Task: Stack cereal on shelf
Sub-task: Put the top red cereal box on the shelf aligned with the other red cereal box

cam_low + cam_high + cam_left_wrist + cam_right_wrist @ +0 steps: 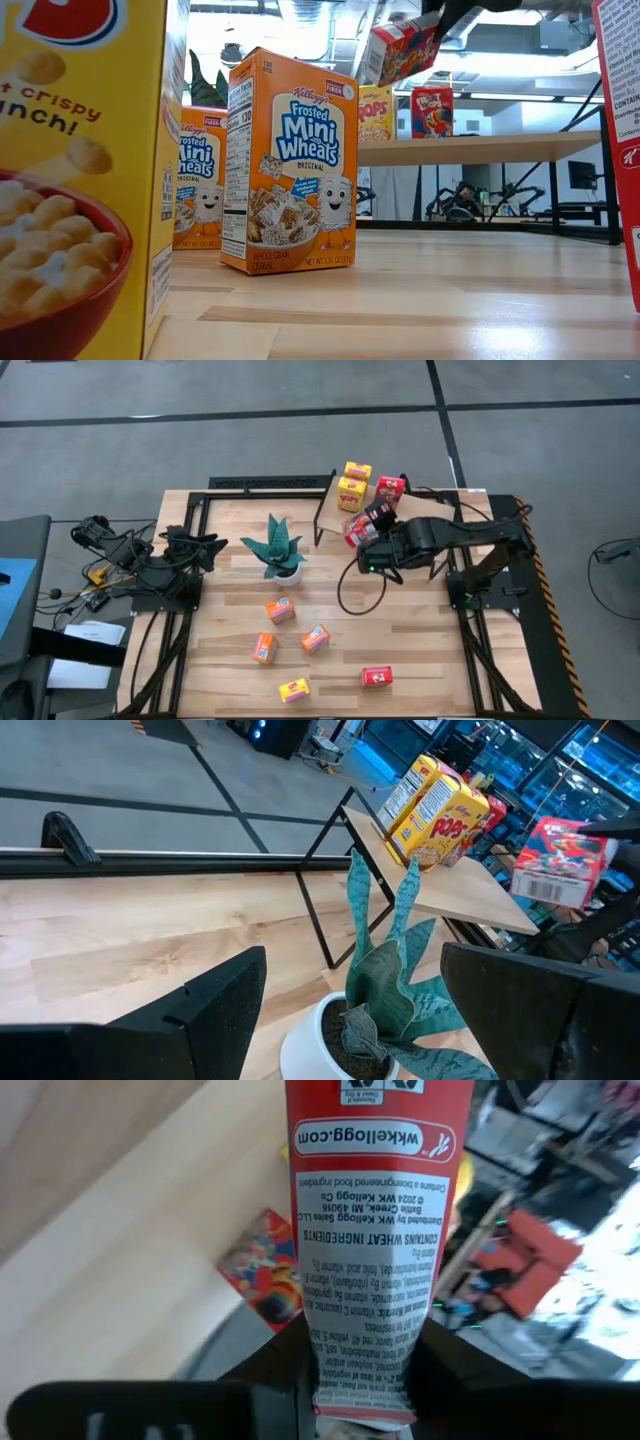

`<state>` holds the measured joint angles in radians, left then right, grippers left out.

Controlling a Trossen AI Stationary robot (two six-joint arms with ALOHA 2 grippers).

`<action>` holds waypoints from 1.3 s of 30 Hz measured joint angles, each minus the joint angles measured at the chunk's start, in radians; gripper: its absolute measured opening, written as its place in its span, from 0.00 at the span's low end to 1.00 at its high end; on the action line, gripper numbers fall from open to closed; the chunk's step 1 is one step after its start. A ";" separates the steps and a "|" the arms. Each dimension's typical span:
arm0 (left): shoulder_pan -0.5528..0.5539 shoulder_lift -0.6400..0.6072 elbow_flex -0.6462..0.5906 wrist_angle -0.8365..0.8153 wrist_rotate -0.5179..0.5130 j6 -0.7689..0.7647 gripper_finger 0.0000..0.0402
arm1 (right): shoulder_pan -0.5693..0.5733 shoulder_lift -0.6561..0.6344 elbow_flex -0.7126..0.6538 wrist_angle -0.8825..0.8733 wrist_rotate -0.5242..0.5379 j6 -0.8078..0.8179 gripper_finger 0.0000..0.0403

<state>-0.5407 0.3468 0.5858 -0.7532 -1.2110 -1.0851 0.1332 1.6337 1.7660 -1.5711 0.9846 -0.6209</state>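
Left gripper waits near the table's left edge with its fingers spread wide, facing the teal spiky plant in its white pot. Right gripper hangs over the shelf near its front edge, clamped on a red cereal box held in the air and tilted; its narrow side panel, white ingredient print on red, runs up between the two dark fingers in the right wrist view.

Nine cereal boxes show in all. Five lie loose on the table, all in its front half. From left to right they are an orange box, an orange box nearer the plant, a yellow box close to the front edge, a third orange box, and a red box.

Three stand on the shelf at the table's back edge: two yellow Pops boxes, one right behind the other at the shelf's left end, and one red box just right of them.

The shelf is a pale wood board on thin black legs.
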 joint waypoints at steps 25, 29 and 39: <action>0.000 0.000 0.000 -0.025 0.002 -0.026 0.73 | 0.121 -0.183 -0.299 -0.002 0.245 -0.049 0.37; 0.000 0.000 0.000 -0.029 0.002 -0.022 0.73 | 0.139 -0.250 -0.398 0.000 0.249 -0.061 0.40; 0.000 0.000 0.000 -0.047 -0.003 -0.034 0.73 | 0.046 -0.365 -0.556 -0.001 0.248 -0.070 0.42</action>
<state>-0.5407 0.3468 0.5858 -0.8005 -1.2138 -1.1188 0.1791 1.2688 1.2099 -1.5724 1.2331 -0.6908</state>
